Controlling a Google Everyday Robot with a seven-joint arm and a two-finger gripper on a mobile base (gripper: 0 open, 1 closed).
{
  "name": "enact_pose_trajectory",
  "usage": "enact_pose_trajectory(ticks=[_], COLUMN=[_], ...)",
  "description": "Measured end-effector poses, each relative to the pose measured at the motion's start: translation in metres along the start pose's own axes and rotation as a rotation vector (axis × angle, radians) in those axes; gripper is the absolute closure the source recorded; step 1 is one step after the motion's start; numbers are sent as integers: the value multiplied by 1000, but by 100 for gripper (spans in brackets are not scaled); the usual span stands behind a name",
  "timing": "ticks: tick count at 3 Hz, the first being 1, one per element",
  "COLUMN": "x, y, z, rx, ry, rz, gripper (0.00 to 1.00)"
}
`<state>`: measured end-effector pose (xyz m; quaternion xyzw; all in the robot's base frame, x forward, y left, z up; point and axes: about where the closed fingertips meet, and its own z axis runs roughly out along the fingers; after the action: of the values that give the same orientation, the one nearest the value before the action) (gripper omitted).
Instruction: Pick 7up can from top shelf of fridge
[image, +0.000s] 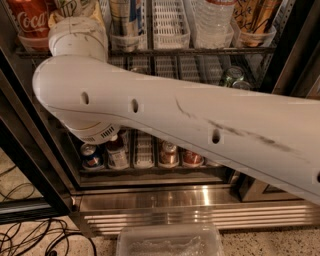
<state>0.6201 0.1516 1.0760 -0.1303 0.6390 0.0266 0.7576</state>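
Camera view: 7up can (68, 7) stands far left on the top shelf (200, 50), beside the Coca-Cola can (30, 20), half hidden by the wrist (77, 37).
End effector: near the top edge, its fingers on either side of the 7up can.
Handling: probably light, rigid, slick; grip the mid-body.

1. At top left we see a red Coca-Cola can (29, 20) standing upright.
2. To its right stands a tall blue-and-silver drink can (128, 17), then a clear ribbed plastic water bottle (213, 20), then a gold-and-black patterned drink container (256, 17).
3. Lower, on the right, we make out two green drink can tops (232, 76) side by side.
4. Low down we count a row: a blue can (91, 156), a small bottle with a white label (117, 154), a copper-coloured can (169, 153) and a red can (192, 158).
5. On the speckled floor (107, 246) lies a clear plastic container (170, 242); black cables (30, 239) tangle at left.
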Motion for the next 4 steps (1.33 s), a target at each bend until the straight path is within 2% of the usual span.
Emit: enact_pose_trajectory(ticks=[1, 2, 4], x=[0, -2, -27], y=[0, 0, -2], z=[0, -1, -8], rx=[0, -1, -29], ry=[0, -2, -47], rz=[0, 1, 20], gripper=[100, 100, 100])
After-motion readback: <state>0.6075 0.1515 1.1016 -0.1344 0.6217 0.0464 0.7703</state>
